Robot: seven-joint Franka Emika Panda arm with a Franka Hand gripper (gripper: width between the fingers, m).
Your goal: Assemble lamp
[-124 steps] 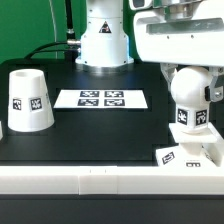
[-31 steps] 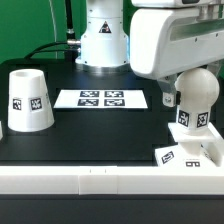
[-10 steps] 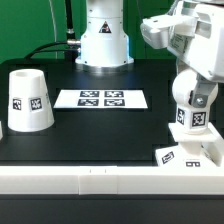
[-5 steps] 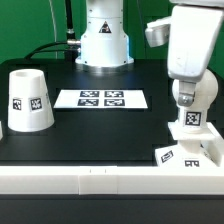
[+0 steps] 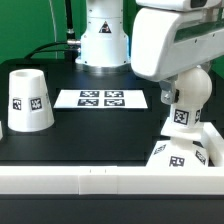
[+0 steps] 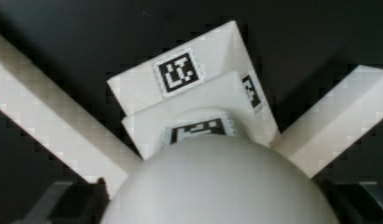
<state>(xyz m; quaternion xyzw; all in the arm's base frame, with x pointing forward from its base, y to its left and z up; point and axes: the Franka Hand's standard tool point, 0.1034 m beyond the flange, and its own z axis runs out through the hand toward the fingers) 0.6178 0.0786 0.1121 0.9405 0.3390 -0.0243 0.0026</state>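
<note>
Bulb (image 5: 187, 100) and base (image 5: 186, 150) sit together at the front of the black bench (image 5: 90, 135), on the exterior view's right of the marker board (image 5: 100, 99). The bulb stands on top of the base, its black tag facing the exterior camera, and the base looks tilted, its near edge close to the white rail along the bench front.

My arm fills the upper part of the exterior view just above the bulb, and a finger of my gripper shows at the bulb's left side. In the wrist view the rounded white bulb (image 6: 209, 180) swells up from below, with the square base (image 6: 191, 85) beyond it showing one tag on its top face and another on its side. The dark pads (image 6: 55, 198) of my gripper show only as slivers at either side of the bulb, close against it; I cannot tell whether they grip it or merely stand beside it.

The shade (image 5: 29, 100) stands mouth down on the bench, well apart from the bulb, on the far side of the marker board from it.
</note>
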